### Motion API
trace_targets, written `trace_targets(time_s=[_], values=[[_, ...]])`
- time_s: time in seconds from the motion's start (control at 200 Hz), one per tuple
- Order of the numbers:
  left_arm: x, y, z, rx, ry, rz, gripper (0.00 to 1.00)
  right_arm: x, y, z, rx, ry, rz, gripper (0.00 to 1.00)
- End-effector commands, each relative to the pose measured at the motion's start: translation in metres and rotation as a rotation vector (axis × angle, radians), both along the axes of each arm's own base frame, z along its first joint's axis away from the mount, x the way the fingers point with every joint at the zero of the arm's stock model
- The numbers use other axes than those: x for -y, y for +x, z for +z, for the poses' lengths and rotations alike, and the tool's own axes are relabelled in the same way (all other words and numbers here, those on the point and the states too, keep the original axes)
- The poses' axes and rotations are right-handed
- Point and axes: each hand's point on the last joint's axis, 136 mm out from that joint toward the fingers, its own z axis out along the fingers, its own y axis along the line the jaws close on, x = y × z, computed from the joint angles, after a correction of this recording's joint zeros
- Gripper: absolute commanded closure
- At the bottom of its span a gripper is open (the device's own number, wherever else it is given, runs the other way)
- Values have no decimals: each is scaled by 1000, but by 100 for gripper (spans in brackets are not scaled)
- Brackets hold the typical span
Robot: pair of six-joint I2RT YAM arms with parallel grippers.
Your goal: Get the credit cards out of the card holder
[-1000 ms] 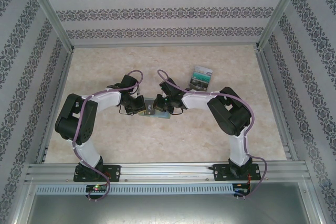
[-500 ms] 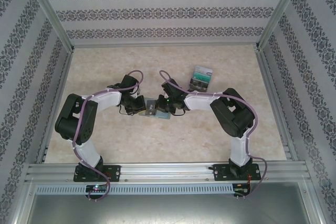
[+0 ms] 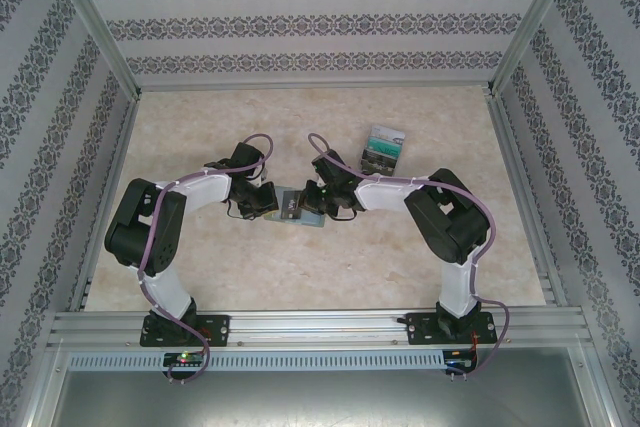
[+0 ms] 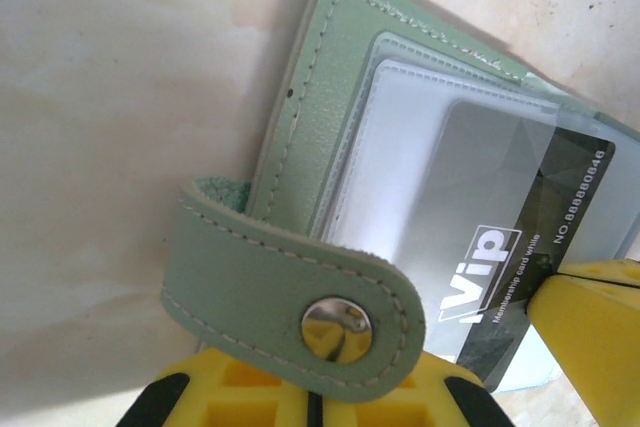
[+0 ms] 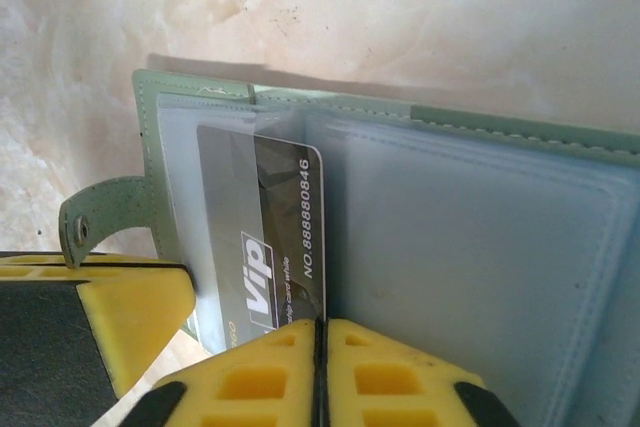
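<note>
The right gripper (image 5: 320,335), at the lower middle of its wrist view, has its yellow jaws pressed together on the bottom corner of the dark, silver-edged plastic VIP card (image 5: 262,217). The card seems partly out of a clear sleeve in the open green stitched leather card holder (image 5: 520,131). The left gripper (image 4: 314,405), pinched tight, appears to clamp the holder's edge by the snap strap. Best to pull straight along the sleeve while the holder is kept flat, so the card does not bind. Printed teal cards (image 3: 384,146) lie upper right on the marbled beige table (image 3: 250,277).
</note>
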Motion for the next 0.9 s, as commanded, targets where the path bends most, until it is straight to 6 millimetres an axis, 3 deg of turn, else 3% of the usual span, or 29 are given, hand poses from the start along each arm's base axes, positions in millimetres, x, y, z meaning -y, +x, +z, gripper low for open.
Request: trace_targets(time_s=[0.0,0.225,0.32,0.405,0.625,0.894], values=[[-8,-11,-15,-69,46,13,100,-13,5,2,5,31,16,83],[-5,-12,-15,-73,28,7,100,-25,8,-1,2,36,38,79],[-4,-12,-14,-72,28,5,100,-25,7,-2,2,29,37,87],[-5,-12,-13,-72,29,6,100,-20,6,-3,1,12,25,100],[-5,-11,-12,-68,34,5,100,7,7,2,27,-31,-11,100],[-5,-9,-8,-54,35,1,100,41,7,28,120,-105,5,100]])
